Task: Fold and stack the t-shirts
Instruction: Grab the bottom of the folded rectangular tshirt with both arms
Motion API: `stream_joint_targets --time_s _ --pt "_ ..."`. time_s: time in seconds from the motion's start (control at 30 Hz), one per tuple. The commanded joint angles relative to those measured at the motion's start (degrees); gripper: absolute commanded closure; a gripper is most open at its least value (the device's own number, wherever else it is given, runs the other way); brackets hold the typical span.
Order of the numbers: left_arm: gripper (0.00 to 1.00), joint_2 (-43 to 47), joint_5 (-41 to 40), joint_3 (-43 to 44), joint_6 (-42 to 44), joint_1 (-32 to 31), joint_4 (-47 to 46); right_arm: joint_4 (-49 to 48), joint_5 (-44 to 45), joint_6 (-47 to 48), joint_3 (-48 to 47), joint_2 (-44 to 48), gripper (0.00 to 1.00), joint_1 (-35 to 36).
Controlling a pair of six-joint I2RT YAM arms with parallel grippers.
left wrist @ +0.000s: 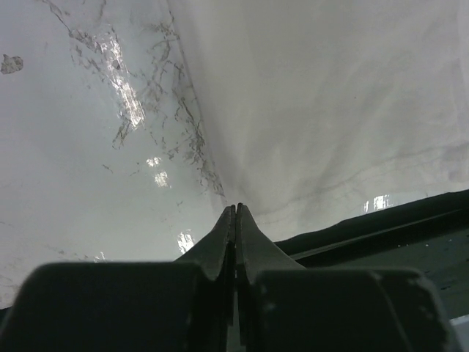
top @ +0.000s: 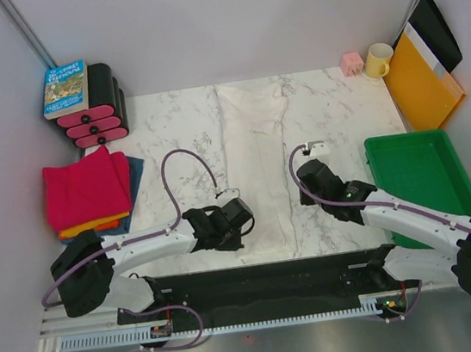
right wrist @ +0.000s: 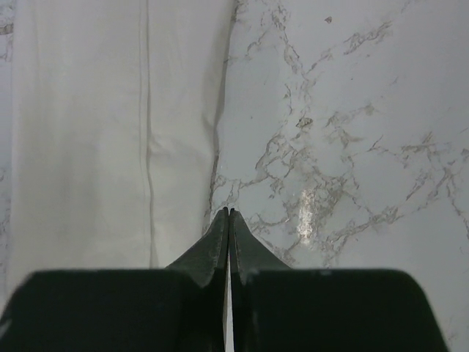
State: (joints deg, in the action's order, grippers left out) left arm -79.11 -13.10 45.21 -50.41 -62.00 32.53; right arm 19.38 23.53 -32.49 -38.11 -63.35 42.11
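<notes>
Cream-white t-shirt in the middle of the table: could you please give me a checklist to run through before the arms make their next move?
1. The cream-white t-shirt lies as a long, lengthwise-folded strip: ok.
2. The left gripper is shut at its near left edge: ok.
3. The right gripper is shut beside its right edge: ok.
4. Cloth is actually pinched in either gripper: cannot tell.
5. The stack of folded t-shirts sits left of the strip, not touching it: ok.
</notes>
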Motion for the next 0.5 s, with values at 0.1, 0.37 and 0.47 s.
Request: stream_joint_targets --time_s 0.1,0.37,0.47 --pt "0.93 -1.74 2.55 -3.81 -4.87 -0.4 -4.58 -0.57 -1.73 -3.19 2.15 1.21 0.88 1.92" --pt "0.55 0.63 2.55 -7.59 -6.81 -2.08 -6.87 -0.66 -0.94 -6.27 5.59 3.32 0.59 4.03" --pt "0.55 -1.13 4.14 -8.29 -7.59 -2.6 -6.61 0.13 -0.42 -6.62 5.85 4.02 0.58 4.3"
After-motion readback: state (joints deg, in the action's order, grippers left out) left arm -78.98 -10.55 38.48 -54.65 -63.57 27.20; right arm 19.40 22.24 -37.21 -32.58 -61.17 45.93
